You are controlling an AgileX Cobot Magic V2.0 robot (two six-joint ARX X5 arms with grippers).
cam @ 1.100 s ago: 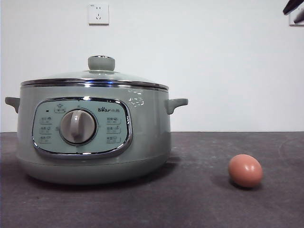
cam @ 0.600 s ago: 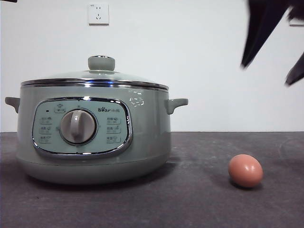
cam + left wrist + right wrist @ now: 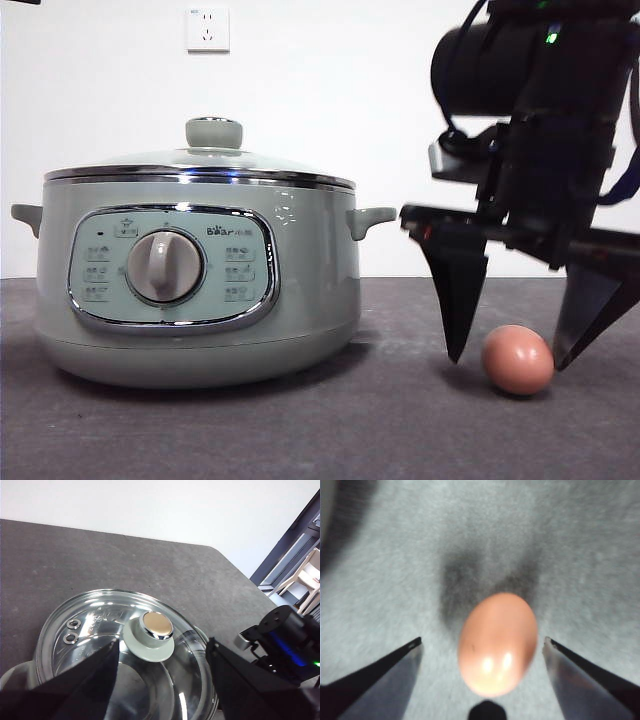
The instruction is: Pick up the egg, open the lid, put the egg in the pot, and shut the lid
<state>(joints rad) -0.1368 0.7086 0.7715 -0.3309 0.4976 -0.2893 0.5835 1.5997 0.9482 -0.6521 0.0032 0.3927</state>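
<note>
The reddish-brown egg (image 3: pixel 517 359) (image 3: pixel 498 643) lies on the dark table to the right of the pot (image 3: pixel 195 275). My right gripper (image 3: pixel 508 358) (image 3: pixel 482 642) has come down around it, open, one jaw on each side, neither touching it. The glass lid (image 3: pixel 200 166) (image 3: pixel 127 645) with its sage-green knob (image 3: pixel 213 131) (image 3: pixel 151 634) sits shut on the pot. High up to the left of the pot hangs my left gripper (image 3: pixel 162 652), part open, its jaws well clear of the knob. Only a black tip of that arm shows at the front view's top left corner.
A white wall with a socket (image 3: pixel 207 29) stands behind the table. The table's far edge and rounded corner (image 3: pixel 210 547) lie beyond the pot. The right arm's dark body (image 3: pixel 540 120) fills the upper right of the front view.
The right arm has dropped from the top right corner down to the table, and its open jaws now straddle the egg. Pot, lid and egg have not moved.
</note>
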